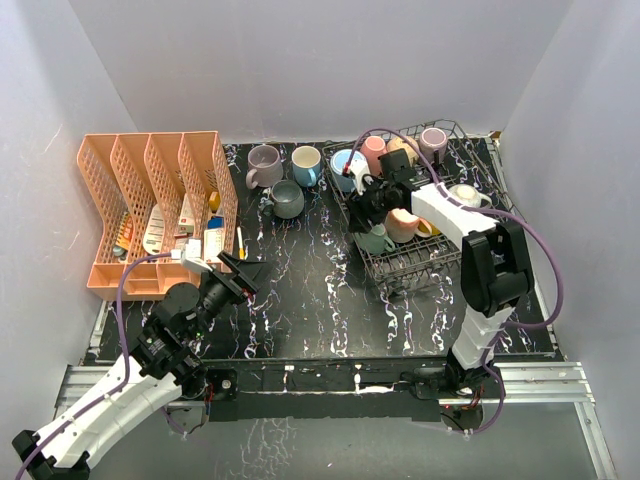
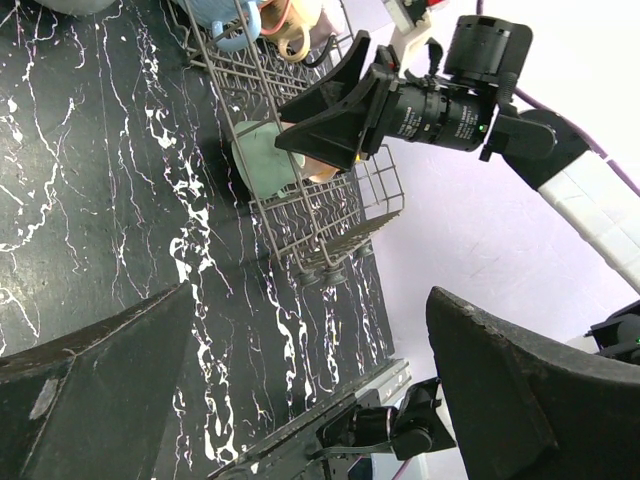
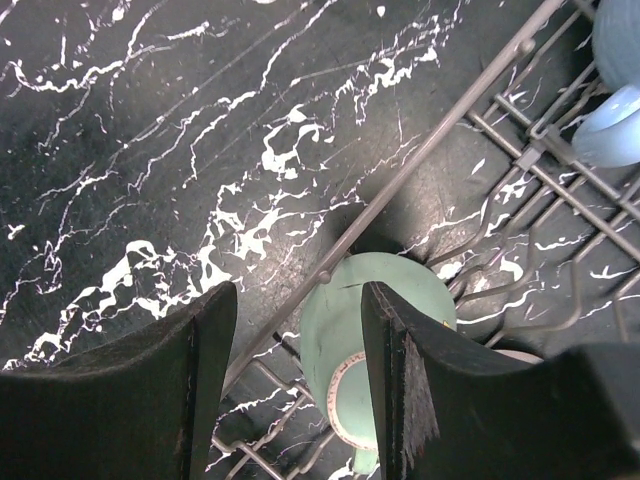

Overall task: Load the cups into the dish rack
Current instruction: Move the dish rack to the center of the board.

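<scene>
The dark grey wire dish rack (image 1: 415,268) stood at the upper right of the overhead view, on the black tabletop veined with white (image 1: 320,300). The right gripper (image 3: 297,300) hung over the rack's near-left corner. Its two black fingers were part-way apart with nothing clamped between them. Just beneath it, a pale green glossy ceramic cup (image 3: 355,320) lay tipped among the wires inside the rim, its base ring showing.

More cups sat in the rack: a light blue cup (image 1: 345,165), a pink cup (image 1: 373,150) and a mauve cup (image 1: 433,140) along the far side, and a salmon cup (image 1: 402,225) just beside the green one.

Left of the rack, three stood on the table: a mauve mug (image 1: 263,165), a blue mug (image 1: 306,163) and a grey mug (image 1: 287,198).

At lower left, the left gripper (image 1: 243,272) was spread wide and empty over the table, well apart from every cup. An orange plastic divided organiser (image 1: 150,180) filled the upper left.
</scene>
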Motion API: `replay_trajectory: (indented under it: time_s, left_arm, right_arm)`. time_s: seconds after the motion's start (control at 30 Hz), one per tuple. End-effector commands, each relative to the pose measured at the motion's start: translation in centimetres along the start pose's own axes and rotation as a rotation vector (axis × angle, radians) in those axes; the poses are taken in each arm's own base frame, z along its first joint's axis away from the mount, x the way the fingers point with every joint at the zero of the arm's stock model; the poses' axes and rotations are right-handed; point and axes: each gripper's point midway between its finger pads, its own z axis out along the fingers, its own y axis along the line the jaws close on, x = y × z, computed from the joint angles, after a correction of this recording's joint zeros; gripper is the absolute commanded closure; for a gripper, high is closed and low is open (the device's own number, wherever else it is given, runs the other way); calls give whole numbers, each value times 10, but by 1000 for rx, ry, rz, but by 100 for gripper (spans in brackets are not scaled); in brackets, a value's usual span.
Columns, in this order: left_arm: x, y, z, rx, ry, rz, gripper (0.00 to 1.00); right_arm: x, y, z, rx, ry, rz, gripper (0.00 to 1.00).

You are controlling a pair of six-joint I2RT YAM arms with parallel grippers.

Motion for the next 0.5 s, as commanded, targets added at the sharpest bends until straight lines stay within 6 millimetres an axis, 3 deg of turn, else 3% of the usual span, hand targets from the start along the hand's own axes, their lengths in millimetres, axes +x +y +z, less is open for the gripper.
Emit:
replay_trajectory:
  time_s: [0.0, 0.47]
  left_arm:
    - [1, 0, -2, 8, 6, -6, 3]
    - [3, 4, -2, 2, 5, -15, 3]
  right_arm:
    - [-19, -8, 1, 20, -27, -9, 45]
    - [-9, 0, 13, 8, 26, -5, 51]
